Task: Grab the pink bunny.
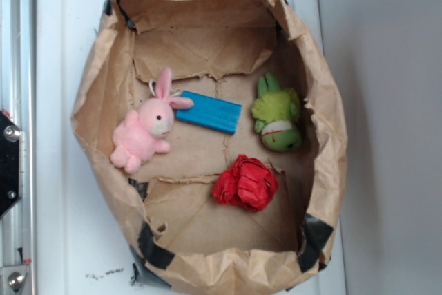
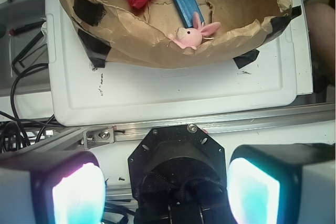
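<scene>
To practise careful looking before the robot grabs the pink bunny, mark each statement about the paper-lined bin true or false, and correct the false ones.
1. The pink bunny lies beside the blue block. True.
2. The gripper is shut on the bunny. False: its fingers are apart, holding nothing, outside the bin.
3. The red wrinkly ball sits on top of the green plush toy. False: they lie apart.
4. All four things are inside the brown paper bin. True.

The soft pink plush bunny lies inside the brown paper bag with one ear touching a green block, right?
Not quite: the block is blue, not green, as the exterior view shows. The pink plush bunny does lie inside the brown paper bag, one ear touching it.
</scene>
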You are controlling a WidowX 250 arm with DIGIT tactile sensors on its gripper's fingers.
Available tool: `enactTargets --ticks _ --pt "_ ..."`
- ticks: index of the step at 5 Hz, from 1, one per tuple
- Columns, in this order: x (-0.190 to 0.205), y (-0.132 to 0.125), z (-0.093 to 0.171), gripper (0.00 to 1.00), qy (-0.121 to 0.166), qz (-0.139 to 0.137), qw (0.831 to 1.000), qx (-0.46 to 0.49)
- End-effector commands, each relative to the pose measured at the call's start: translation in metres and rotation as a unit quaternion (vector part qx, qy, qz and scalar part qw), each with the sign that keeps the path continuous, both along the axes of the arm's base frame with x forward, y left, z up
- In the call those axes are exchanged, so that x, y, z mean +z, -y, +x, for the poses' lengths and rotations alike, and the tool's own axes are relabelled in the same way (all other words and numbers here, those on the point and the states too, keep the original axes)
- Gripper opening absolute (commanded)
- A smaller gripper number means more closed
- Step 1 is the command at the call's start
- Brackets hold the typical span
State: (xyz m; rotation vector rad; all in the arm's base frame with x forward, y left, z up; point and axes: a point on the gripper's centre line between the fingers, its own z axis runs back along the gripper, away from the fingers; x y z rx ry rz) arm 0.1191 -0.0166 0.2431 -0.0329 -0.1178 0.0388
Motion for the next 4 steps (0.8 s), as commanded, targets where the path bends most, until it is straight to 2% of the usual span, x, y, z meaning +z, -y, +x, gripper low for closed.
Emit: enactTargets --ticks 1,2,3,4 --pt "0.000 0.000 0.000 1.00 0.000 0.000 1.000 0.000" --pt "-0.012 -0.028 0.040 1.00 0.011 0.012 0.998 0.054" --pt "-0.029 -0.072 0.067 1.00 0.003 0.013 0.995 0.098" --pt "-0.034 -0.110 0.077 1.00 0.019 -0.012 0.990 0.136"
